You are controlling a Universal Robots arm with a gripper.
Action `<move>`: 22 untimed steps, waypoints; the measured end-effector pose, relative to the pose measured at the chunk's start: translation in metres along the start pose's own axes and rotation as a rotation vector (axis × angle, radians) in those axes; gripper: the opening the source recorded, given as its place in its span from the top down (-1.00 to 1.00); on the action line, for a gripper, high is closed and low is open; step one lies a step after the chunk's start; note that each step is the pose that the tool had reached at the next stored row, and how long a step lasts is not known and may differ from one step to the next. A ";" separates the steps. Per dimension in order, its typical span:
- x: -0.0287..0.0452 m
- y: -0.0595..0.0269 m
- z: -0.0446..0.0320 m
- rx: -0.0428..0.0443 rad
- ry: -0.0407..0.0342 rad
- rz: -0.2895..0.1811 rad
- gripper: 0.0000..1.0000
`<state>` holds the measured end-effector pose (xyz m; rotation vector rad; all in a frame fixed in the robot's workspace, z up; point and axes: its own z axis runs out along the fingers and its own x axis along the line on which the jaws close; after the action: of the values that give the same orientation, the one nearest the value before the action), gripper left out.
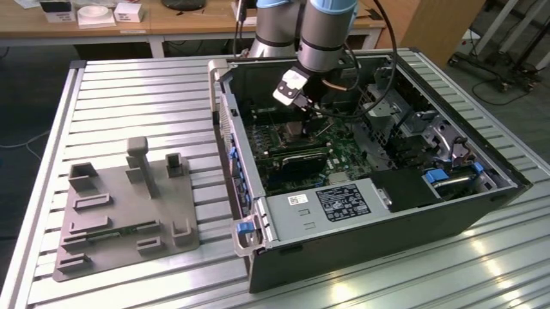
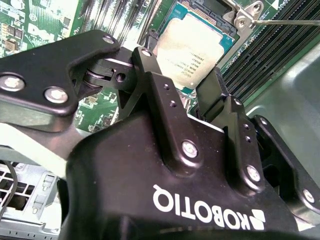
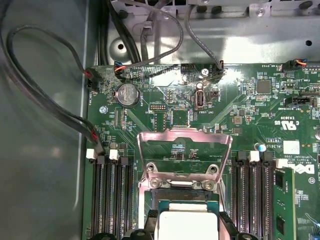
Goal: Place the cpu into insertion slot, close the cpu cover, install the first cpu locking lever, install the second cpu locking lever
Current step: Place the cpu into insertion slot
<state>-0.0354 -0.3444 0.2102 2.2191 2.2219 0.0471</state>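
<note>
- My gripper (image 2: 181, 75) is about half open, pinched on the cpu (image 2: 192, 47) by two opposite edges. In the exterior view I'm down inside the computer case (image 1: 257, 261), toward its twelve o'clock end.
- The cpu lies level right over the insertion slot (image 3: 180, 186); whether it is fully seated, I can't tell.
- The cpu cover (image 3: 185, 136) stands raised on its hinge, out of my way.
- My judgement for doing this well: keep the chip flat and its corners square to the socket rim, lower it straight without sliding, and release only once it rests evenly.
</note>
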 end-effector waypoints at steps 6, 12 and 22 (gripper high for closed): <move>0.0025 -0.0001 0.0044 -0.0002 -0.0002 0.007 -0.08; 0.0049 -0.0002 0.0089 -0.0001 -0.0002 0.007 -0.08; 0.0065 -0.0003 0.0160 0.0002 -0.0003 0.007 -0.08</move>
<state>-0.0354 -0.3376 0.1943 2.2273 2.2137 0.0465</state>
